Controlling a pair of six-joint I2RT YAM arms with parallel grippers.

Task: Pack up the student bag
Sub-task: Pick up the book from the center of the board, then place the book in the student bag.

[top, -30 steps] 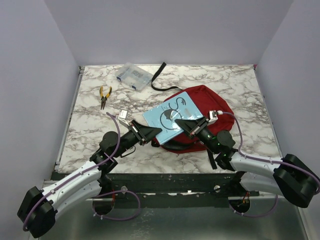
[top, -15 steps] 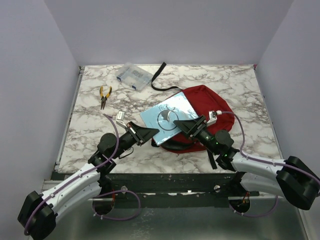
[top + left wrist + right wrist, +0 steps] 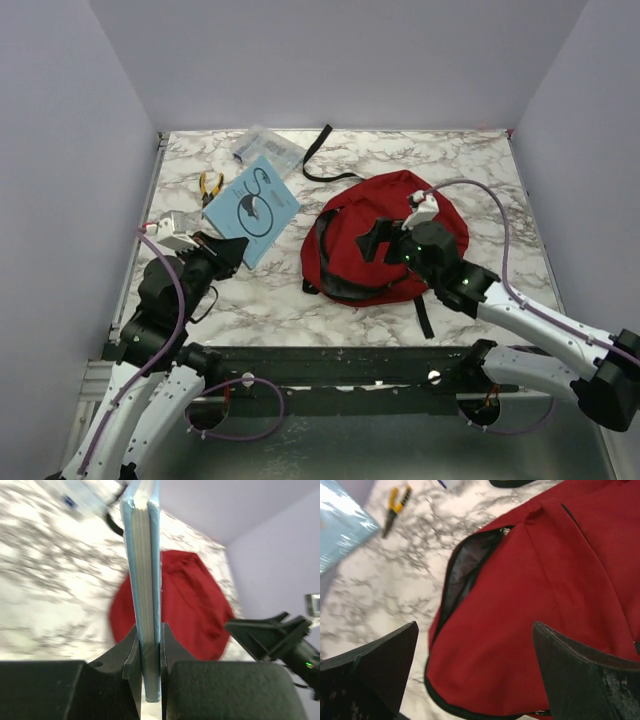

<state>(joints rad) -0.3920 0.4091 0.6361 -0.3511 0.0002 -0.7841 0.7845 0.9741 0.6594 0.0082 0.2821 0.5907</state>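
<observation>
The student bag [image 3: 400, 235] lies limp at centre-right of the tabletop [image 3: 480, 180]. It looks soft and light, and the fabric lip of its gaping zip mouth [image 3: 462, 572] seems the best hold. The right end effector [image 3: 378, 243] hovers over it, spread wide and empty. The left end effector [image 3: 148, 647] clamps a blue book [image 3: 252, 207] edge-on.

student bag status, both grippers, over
Left gripper shut on blue book, lifted left of student bag. Right gripper open above it, zip gaping. Pliers sit well clear of bag.
</observation>
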